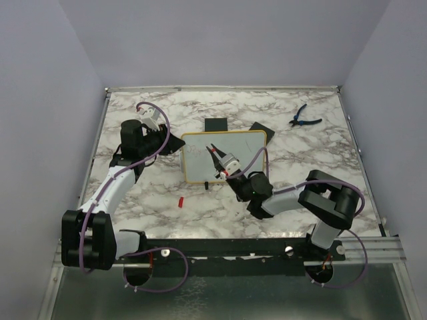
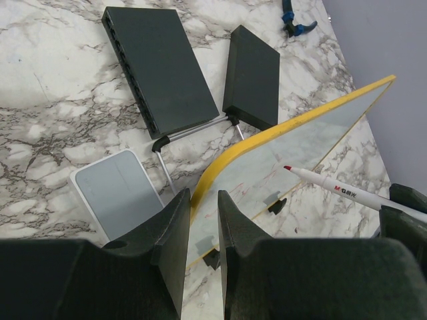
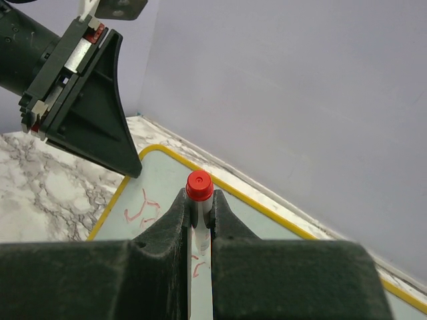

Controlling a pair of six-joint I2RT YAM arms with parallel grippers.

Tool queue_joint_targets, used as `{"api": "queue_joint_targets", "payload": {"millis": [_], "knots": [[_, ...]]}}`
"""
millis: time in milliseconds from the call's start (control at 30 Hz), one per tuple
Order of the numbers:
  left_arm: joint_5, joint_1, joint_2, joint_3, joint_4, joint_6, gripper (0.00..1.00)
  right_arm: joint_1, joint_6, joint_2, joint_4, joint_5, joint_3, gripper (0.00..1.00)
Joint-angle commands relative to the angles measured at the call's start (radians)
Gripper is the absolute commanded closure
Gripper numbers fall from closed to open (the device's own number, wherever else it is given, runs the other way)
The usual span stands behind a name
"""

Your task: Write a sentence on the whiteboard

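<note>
Desk [image 1: 300, 193] of grey-veined marble carries the whiteboard [image 1: 197, 167] at its middle, a little toward the far edge. 2 black boxes [image 1: 216, 125] lie just beyond it. The left fingers [image 2: 203, 207] are nearly closed, clamped on the board's yellow left rim. The right fingers [image 3: 200, 203] pinch a white marker [image 2: 333, 189], its red tip at the board's face; contact cannot be told. Blue pliers [image 1: 305, 119] lie near the far right corner. A small red cap [image 1: 181, 201] lies toward the near edge. The sentence [image 3: 143, 210] is faint red strokes.
</note>
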Motion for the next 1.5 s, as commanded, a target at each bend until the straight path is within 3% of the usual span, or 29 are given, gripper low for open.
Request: {"api": "queue_joint_targets", "payload": {"millis": [0,1200,1467], "knots": [[0.015,-0.006,-0.023,0.003,0.023,0.003,0.76,-0.009,-0.013,0.021,0.214,0.03,0.022,0.99],[0.014,-0.004,-0.028,0.001,0.023,0.004,0.76,-0.018,-0.022,0.023,0.216,0.039,0.018,0.99],[0.011,-0.006,-0.028,0.003,0.022,0.005,0.76,-0.014,0.023,-0.031,0.214,-0.037,-0.026,0.99]]}}
